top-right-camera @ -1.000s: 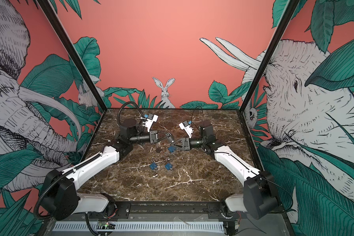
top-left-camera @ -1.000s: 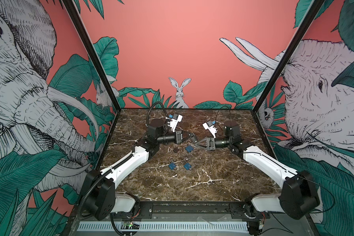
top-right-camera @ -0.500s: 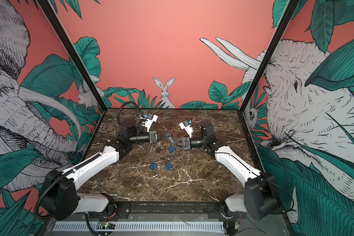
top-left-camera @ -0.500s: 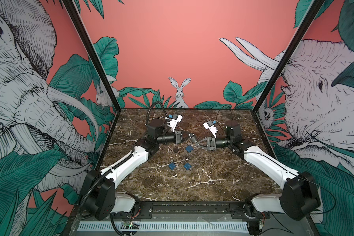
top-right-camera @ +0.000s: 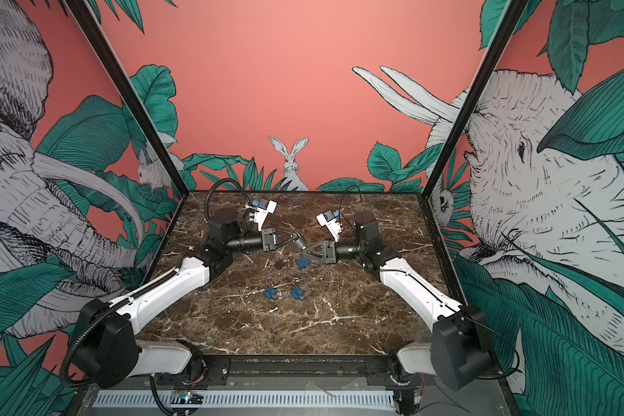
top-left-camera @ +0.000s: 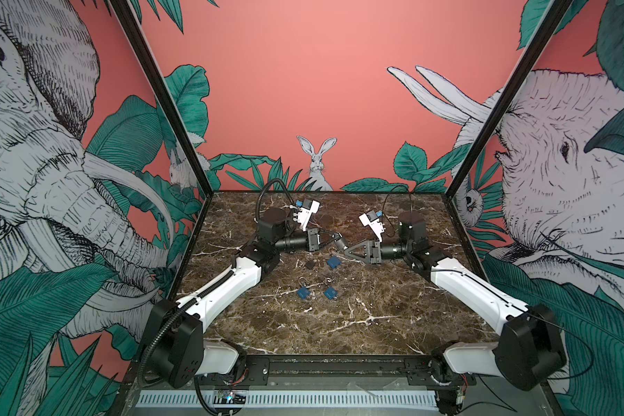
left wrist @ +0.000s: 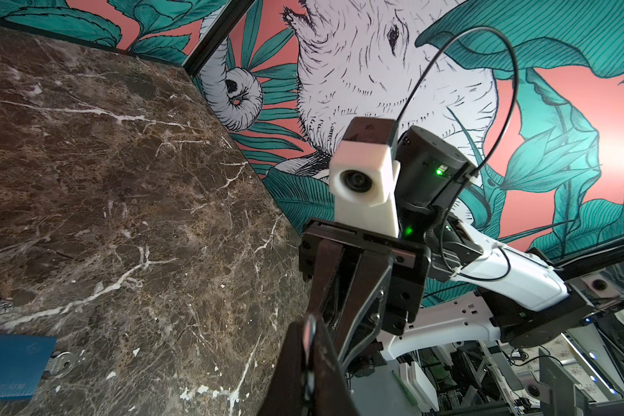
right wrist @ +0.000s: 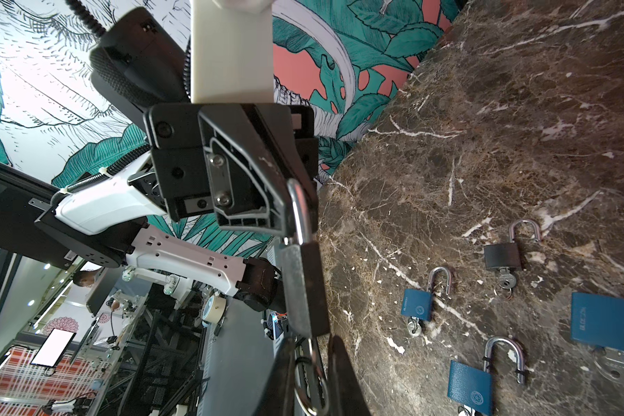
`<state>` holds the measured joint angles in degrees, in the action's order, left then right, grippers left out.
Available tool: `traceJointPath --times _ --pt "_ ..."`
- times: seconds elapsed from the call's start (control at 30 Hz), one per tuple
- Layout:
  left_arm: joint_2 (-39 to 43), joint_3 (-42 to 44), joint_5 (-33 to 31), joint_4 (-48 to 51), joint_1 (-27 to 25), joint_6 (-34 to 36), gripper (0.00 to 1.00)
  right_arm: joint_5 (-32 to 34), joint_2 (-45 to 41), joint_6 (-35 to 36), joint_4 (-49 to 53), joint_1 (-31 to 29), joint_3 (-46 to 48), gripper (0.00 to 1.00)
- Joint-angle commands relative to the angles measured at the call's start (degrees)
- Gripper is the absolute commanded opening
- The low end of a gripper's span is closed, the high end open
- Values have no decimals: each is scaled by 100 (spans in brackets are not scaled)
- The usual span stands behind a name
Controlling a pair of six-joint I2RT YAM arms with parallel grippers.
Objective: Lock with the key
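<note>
Above the worktop [top-left-camera: 339,324], our left tool [right wrist: 296,219] is tightly pinching the shackle [right wrist: 298,203] of a dark padlock [right wrist: 305,284] — our right tool [right wrist: 312,381], nearly closed, is gripping its key [right wrist: 314,360].

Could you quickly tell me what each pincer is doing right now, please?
Left pincer: closed, holding the dark padlock by its shackle.
Right pincer: closed on the padlock's key.
</note>
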<state>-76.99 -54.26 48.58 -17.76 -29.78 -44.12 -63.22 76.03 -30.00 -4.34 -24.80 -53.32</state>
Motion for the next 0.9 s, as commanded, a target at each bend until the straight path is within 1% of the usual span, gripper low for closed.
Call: traceJointPath --times 0.0,0.4,0.87 --pt "157 -159 -143 -375 150 -205 0 90 -152 -6 -93 52 179 0" --pt "-26 -416 -8 -747 332 -527 0 24 -210 -19 -146 81 313 0" --pt "-47 -454 81 -1119 525 -791 0 -50 -211 -144 -321 124 375 0"
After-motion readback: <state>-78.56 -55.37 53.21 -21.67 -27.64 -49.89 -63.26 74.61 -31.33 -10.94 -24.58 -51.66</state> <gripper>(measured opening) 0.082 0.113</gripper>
